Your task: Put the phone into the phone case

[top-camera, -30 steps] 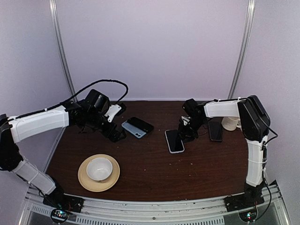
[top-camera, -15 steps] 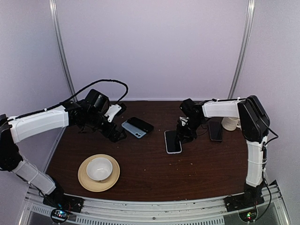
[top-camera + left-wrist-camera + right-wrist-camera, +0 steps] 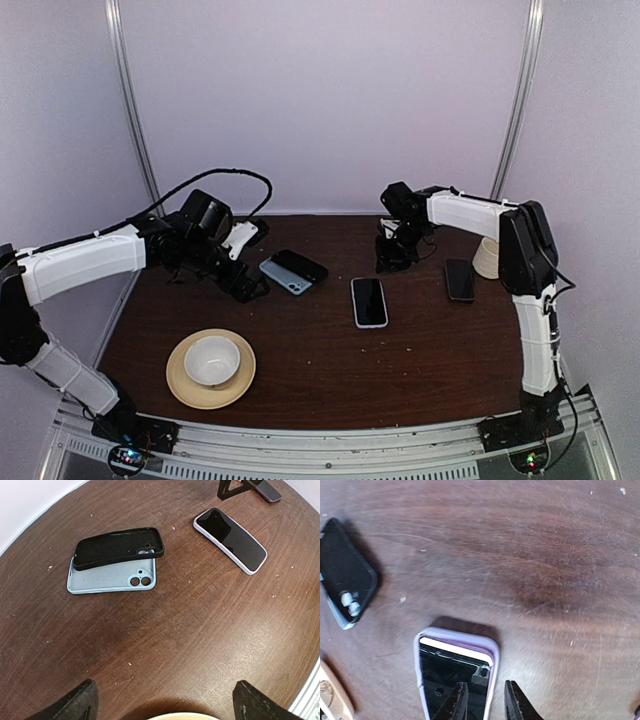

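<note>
Phone [image 3: 460, 279] lies flat beside outstretched right arm [image 3: 465, 213], fingers [image 3: 458, 702] pointing down.

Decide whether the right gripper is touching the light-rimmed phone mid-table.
Apart. The top external view shows a strip of table between the right gripper and the light-rimmed phone.

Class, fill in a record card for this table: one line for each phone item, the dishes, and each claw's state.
black phone: flat, right side, beside the cup
light-rimmed phone: flat, screen up, centre
phone case: black, lying across a pale blue piece with two camera rings
bowl: on the plate, front left
left claw: open, empty
right claw: closing, empty, beyond the light-rimmed phone
</note>
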You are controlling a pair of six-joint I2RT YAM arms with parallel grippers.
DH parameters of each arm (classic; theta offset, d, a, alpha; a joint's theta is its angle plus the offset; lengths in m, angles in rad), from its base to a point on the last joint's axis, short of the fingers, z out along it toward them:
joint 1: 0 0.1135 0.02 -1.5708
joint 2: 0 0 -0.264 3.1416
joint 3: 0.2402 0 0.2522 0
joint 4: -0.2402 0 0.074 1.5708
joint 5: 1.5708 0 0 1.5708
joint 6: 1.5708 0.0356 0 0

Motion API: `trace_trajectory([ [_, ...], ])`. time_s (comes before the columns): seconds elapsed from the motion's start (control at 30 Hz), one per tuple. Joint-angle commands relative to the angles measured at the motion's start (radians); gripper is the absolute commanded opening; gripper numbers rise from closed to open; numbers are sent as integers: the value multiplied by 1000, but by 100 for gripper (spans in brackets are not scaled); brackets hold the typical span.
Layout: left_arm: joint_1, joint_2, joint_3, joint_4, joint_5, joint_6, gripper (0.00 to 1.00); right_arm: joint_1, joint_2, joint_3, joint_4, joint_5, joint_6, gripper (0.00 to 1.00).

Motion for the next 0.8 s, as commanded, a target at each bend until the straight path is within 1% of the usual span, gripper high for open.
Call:
trace_trajectory([
  [0.0,9,-10,7,22,9,13,97,0,72,32,-58,43,-36,26],
  [0.13,9,-6,7,21,12,12,98,12,105,24,-46,1,-53,20],
  [0.4,11,-8,7,20,6,15,98,44,138,-79,-92,162,-60,7],
  [0.67,14,-6,7,18,6,18,97,67,228,-59,-156,266,-74,4],
  [0.77,17,-3,8,19,10,17,98,72,242,-35,-185,278,-83,4],
])
